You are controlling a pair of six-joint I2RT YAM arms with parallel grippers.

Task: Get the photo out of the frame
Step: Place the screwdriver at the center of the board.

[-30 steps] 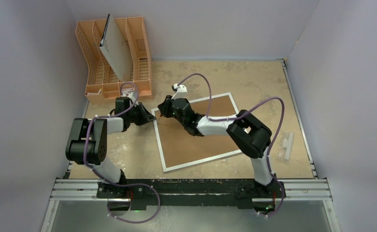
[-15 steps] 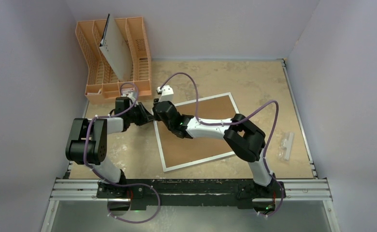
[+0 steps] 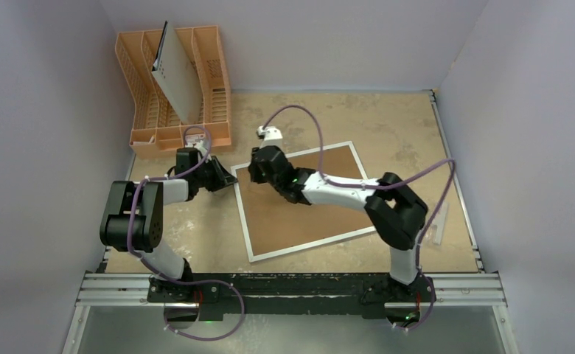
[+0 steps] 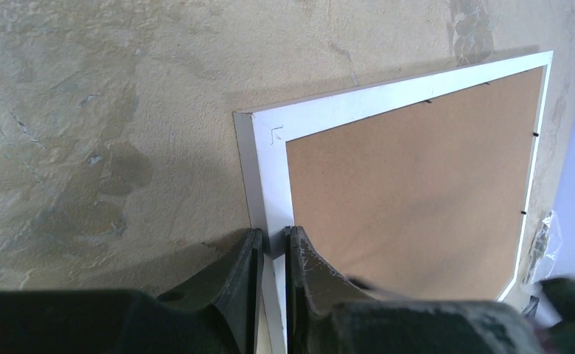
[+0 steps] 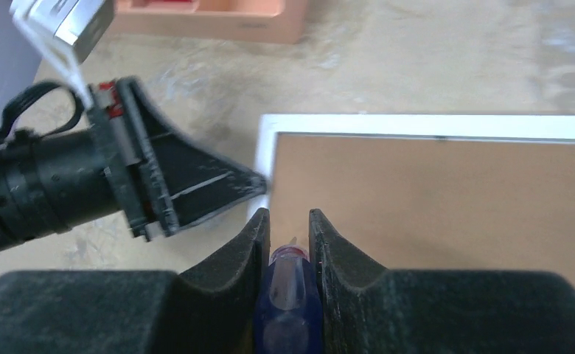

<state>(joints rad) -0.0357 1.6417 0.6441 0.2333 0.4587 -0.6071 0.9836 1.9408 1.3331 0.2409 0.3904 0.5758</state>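
Left tool (image 4: 273, 247) tight on frame (image 4: 388, 103), narrow white rim; right tool (image 5: 290, 221) around slim blue cylinder (image 5: 288, 302).

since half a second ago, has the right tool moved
Yes. The right tool has swung slightly to the right along the frame's far edge, away from the orange rack.

frame (image 3: 299, 221) | large flat rectangle, narrow white border, brown board back facing up | lying flat, face down, turned askew | centre of the top view, slightly right | photo: hidden under the back
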